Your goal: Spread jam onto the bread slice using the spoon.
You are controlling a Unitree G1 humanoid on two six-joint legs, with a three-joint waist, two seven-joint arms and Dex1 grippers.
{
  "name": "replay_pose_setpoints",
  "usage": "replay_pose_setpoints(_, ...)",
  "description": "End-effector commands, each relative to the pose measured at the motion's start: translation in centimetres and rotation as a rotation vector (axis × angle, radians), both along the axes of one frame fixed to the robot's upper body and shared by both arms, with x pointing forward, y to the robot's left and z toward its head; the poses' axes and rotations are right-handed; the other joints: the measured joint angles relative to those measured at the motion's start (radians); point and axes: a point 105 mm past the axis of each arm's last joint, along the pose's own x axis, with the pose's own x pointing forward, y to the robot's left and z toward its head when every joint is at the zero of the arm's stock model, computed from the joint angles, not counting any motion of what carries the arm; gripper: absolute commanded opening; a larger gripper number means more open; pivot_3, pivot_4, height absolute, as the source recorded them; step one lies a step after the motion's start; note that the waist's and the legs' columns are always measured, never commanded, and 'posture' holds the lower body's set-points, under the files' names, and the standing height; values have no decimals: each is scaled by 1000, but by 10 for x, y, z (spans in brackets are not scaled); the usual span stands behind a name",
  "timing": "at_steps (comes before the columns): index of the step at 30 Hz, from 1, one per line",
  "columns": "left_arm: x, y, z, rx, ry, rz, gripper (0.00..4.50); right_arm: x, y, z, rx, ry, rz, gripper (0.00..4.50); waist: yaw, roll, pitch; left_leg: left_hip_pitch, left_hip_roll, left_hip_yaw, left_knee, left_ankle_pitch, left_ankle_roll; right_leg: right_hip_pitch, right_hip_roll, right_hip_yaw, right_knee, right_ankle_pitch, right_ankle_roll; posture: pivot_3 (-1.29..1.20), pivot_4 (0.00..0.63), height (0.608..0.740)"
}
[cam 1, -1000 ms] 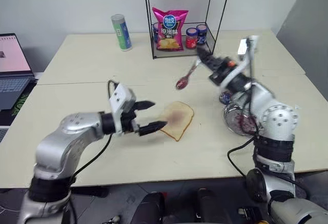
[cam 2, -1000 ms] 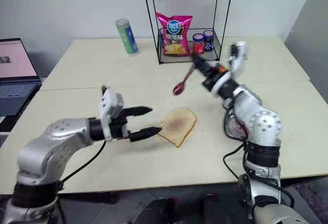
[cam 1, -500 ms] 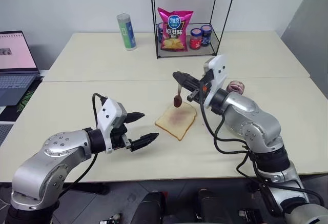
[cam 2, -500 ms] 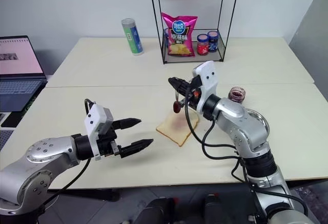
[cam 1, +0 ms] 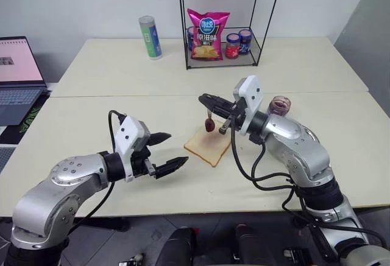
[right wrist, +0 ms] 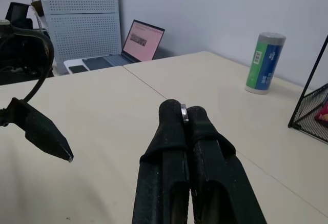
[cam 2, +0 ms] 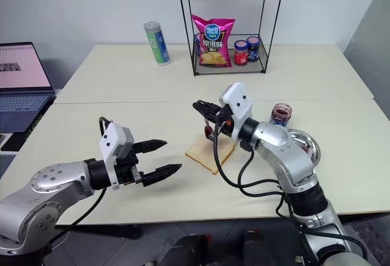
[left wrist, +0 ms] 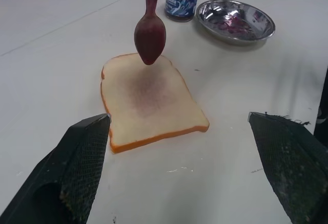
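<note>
The right gripper (cam 1: pixel 207 100) pinches the spoon (left wrist: pixel 149 29) by its handle, jam-coated bowl hanging just above the bread slice (left wrist: pixel 151 100) on the surface (cam 1: pixel 97 120). The left gripper (cam 1: pixel 172 152) waits spread, empty. The toast looks light and soft; light strokes should avoid tearing it.

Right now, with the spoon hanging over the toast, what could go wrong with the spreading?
1. The right hand pinches the spoon only by the tip of its handle, so pressing down may twist it or let it slip.
2. The spoon's bowl hangs over the far half of the bread slice; jam might drip onto the bread.
3. The left hand is open and apart from the bread, so the slice could slide while being spread.
</note>
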Motion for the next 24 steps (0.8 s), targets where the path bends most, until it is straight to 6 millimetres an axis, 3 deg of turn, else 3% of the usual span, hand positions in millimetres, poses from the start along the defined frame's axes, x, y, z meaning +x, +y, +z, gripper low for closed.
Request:
replay_pose_setpoints(1,-2,-4,7,3,-26,-31,4500,-10,3,16,17,-71,33,31,0,0,0,0,0,0,0,0,0,0,0,0,0,0,0,0,150,740)
replay_pose_setpoints(24,1,-3,9,12,-33,-40,4500,-12,5,20,2,-91,50,31,0,0,0,0,0,0,0,0,0,0,0,0,0,0,0,0,150,740)
